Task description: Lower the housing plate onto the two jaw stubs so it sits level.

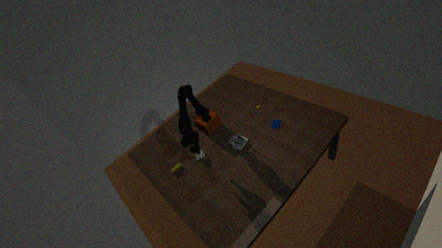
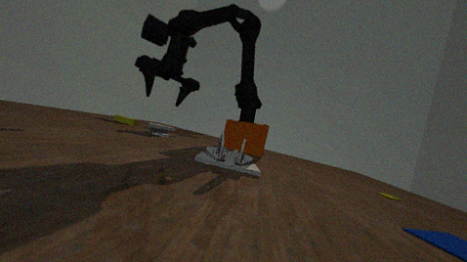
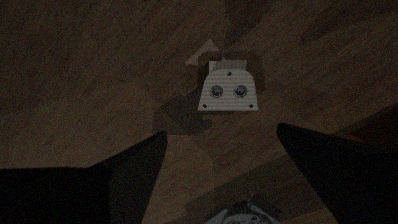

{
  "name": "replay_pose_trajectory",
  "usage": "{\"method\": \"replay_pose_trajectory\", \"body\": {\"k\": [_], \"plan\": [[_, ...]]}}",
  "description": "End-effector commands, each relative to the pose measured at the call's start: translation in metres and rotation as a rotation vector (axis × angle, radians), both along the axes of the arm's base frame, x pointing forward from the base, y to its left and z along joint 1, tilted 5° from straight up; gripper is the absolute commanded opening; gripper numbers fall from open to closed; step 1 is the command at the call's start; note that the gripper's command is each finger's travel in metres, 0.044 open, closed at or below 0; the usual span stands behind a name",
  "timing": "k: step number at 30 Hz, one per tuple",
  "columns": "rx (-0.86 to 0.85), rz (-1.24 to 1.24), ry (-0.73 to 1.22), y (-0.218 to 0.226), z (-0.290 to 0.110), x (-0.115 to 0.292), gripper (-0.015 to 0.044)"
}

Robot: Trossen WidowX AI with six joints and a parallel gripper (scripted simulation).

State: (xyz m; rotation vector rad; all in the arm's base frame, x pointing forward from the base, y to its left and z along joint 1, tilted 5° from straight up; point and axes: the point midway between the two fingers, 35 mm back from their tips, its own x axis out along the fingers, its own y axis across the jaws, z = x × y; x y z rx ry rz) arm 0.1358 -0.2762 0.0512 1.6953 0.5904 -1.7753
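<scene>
The housing plate (image 1: 200, 155) (image 2: 162, 127) (image 3: 229, 98) is pale, rounded at one end, with two large round holes. It lies flat, slightly raised on a small pale support. The base with the jaws (image 1: 238, 142) (image 2: 227, 167) stands apart from it, nearer the exterior camera. Two thin upright parts rise from the base; the stubs are too small to tell apart. Curved grey jaw parts (image 3: 245, 218) show at the wrist view's bottom edge. My gripper (image 1: 195, 151) (image 2: 162, 101) (image 3: 220, 132) is open and empty, pointing down above the plate's area, with the plate ahead of the fingertips in the wrist view.
An orange block (image 1: 208, 122) (image 2: 245, 137) stands at the arm's foot. A yellow block (image 1: 176, 168) (image 2: 125, 120) lies beyond the plate. A blue flat piece (image 1: 276, 124) (image 2: 464, 252) and a small yellow piece (image 1: 258, 107) (image 2: 389, 196) lie on the base's other side.
</scene>
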Motion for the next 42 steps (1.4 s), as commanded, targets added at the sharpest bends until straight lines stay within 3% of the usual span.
{"method": "replay_pose_trajectory", "body": {"k": [1, 8, 13, 42], "plan": [[0.03, -0.067, 0.031, 0.003, -0.003, -0.016, 0.044], [0.03, -0.067, 0.031, 0.003, -0.005, -0.016, 0.044], [0.03, -0.068, 0.031, 0.0, -0.043, -0.017, 0.044], [0.03, -0.068, 0.032, -0.002, -0.063, -0.018, 0.044]]}}
